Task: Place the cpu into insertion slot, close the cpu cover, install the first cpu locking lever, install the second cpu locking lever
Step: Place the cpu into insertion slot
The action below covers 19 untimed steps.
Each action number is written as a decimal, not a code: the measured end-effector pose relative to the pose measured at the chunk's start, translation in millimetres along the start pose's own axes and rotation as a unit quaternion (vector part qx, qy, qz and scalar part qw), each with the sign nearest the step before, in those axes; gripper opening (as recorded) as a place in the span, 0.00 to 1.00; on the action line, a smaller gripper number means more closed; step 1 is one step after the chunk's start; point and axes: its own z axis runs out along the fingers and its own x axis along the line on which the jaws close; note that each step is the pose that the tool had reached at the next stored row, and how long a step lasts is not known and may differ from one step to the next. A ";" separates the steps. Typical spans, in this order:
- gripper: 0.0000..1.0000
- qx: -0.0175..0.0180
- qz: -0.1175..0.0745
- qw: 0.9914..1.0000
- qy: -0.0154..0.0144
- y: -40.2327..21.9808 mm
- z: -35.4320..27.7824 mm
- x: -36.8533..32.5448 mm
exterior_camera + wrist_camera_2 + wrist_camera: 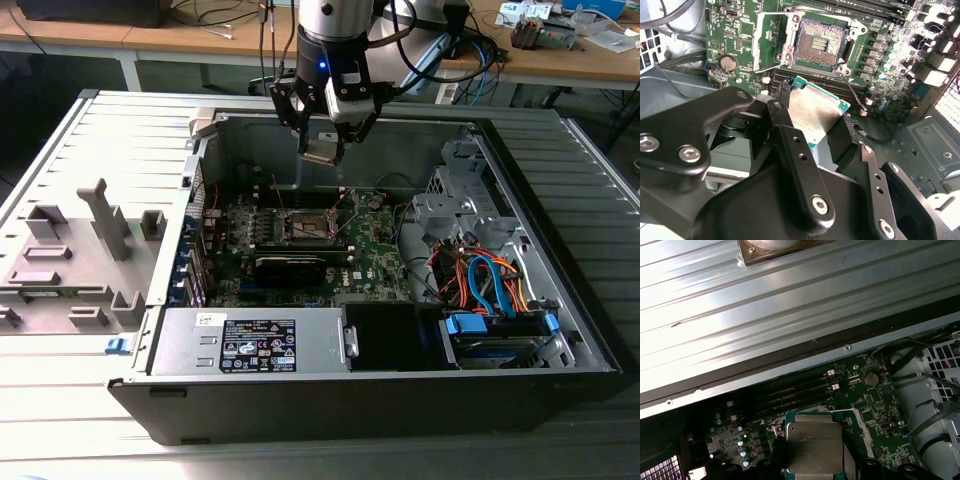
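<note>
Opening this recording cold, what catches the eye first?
The gripper hangs over the open computer case, shut on the cpu, whose silver face shows in both wrist views. On the green motherboard beyond it, the insertion slot sits uncovered, its contact field exposed.

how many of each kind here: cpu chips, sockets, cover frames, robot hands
flat square silver-grey cpu: 1
square gold-contact insertion slot, bare: 1
silver metal cpu cover frame, open: 1
black robot hand, gripping the cpu: 1
total: 4
</note>
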 end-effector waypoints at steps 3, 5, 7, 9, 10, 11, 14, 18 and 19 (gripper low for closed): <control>0.54 0.000 0.001 1.000 0.000 0.0 0.1 0.0; 0.54 0.000 0.002 1.000 0.000 0.0 0.1 0.0; 0.54 0.000 0.002 1.000 0.000 0.0 0.1 0.0; 0.54 0.000 0.004 1.000 0.000 0.0 0.4 0.0; 0.54 0.000 0.005 1.000 0.000 0.0 0.6 0.0; 0.54 0.000 0.005 1.000 -0.001 0.0 0.6 0.0; 0.54 0.000 0.006 1.000 -0.001 -0.1 0.7 0.0; 0.54 0.000 0.009 1.000 -0.001 -0.1 1.1 0.0; 0.54 0.000 0.009 1.000 -0.001 -0.1 1.1 0.0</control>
